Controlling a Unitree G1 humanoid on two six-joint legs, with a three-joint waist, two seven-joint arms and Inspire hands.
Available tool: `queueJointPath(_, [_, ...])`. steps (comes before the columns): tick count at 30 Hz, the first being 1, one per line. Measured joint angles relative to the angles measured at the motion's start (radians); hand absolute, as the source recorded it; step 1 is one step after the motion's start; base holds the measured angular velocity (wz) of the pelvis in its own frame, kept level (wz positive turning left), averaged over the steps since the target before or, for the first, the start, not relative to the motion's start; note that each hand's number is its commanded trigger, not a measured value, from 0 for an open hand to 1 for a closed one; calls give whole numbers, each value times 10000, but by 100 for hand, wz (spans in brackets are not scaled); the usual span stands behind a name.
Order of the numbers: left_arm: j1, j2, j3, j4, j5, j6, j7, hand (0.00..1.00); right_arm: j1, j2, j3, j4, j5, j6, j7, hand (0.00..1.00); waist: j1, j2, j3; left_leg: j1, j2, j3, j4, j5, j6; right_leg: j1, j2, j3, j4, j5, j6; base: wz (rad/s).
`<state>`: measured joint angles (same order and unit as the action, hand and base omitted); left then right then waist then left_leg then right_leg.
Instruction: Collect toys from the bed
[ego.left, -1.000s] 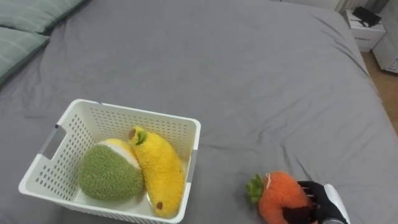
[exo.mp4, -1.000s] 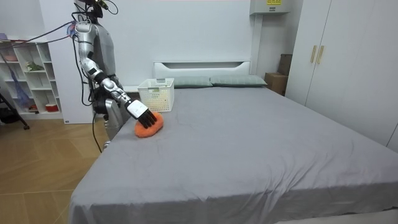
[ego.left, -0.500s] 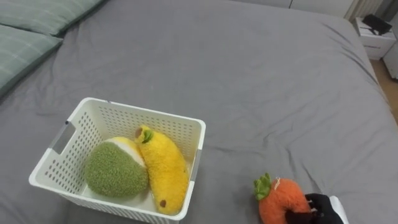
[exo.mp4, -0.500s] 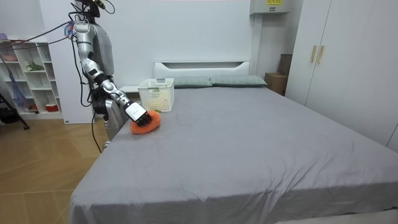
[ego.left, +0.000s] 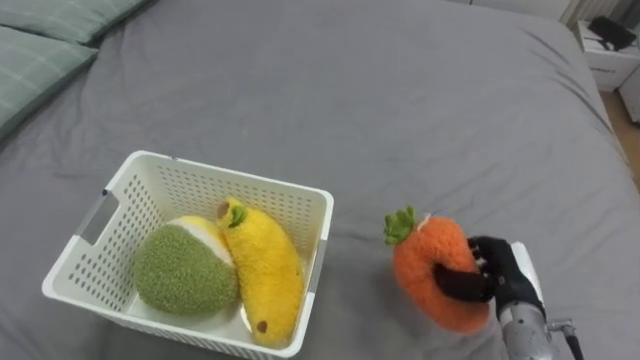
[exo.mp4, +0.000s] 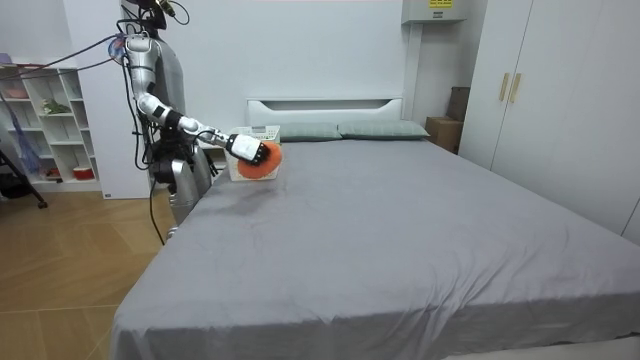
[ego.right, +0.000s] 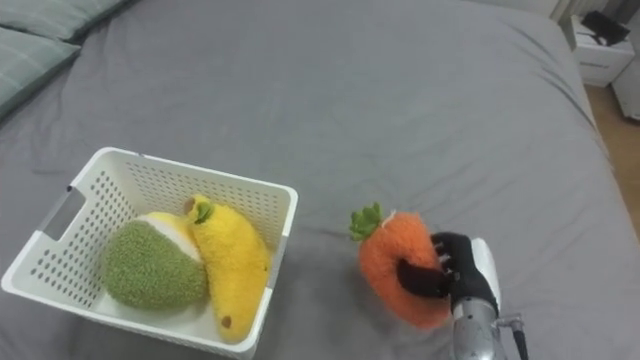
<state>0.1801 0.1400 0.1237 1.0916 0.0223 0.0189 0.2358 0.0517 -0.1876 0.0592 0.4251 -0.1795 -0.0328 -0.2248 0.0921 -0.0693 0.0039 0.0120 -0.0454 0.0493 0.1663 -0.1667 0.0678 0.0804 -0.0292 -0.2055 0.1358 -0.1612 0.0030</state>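
Left eye view
Toy: an orange plush carrot (ego.left: 432, 268) is seen, round and fuzzy, with a small tuft of green leaves at its upper left end.
Right hand (ego.left: 497, 281): its dark fingers are curled round the carrot's right side, and the toy is gripped firmly.
Toy's place: the carrot is held over the grey bed (ego.left: 400, 110), to the right of the white basket (ego.left: 232, 179) and apart from its rim.
Basket's contents: a yellow plush banana (ego.left: 263, 275) is laid along the right wall; a round green plush (ego.left: 182, 273) with a pale top is set just beside it, touching.
Surroundings: green pillows (ego.left: 45, 45) are seen at the upper left corner.

Room view
Stance: the robot is seen upright at the bed's side by the headboard, on the room view's left, with its right arm stretched out over the mattress.
Toy's place: the carrot (exo.mp4: 264, 160) is held clear of the sheet, in front of the basket.

Right eye view
Grip: the carrot (ego.right: 392, 262) is seen clasped in the curled fingers (ego.right: 428, 280), with the leaf tuft turned towards the basket.
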Motion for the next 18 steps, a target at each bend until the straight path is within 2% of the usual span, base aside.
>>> queueJointPath(11, [27,-38,14,92,14,52,-136,0,-16,-90,-17,-2278,151,171,143,100,4,219,-22,180,12,142,-61,-5,15,61,15,144,59,20,18,-4])
queueJointPath(14, [22,-75,299,93,31,84,-184,0,-42,-147,-25,-3187,40,268,284,100,-5,214,-26,178,15,141,-136,3,25,35,17,167,97,19,20,0])
queueJointPath(18, [25,-75,392,41,101,187,-226,0,-254,-434,-20,-4005,3,510,622,100,17,121,-44,174,8,125,-129,5,30,26,7,122,128,17,22,0])
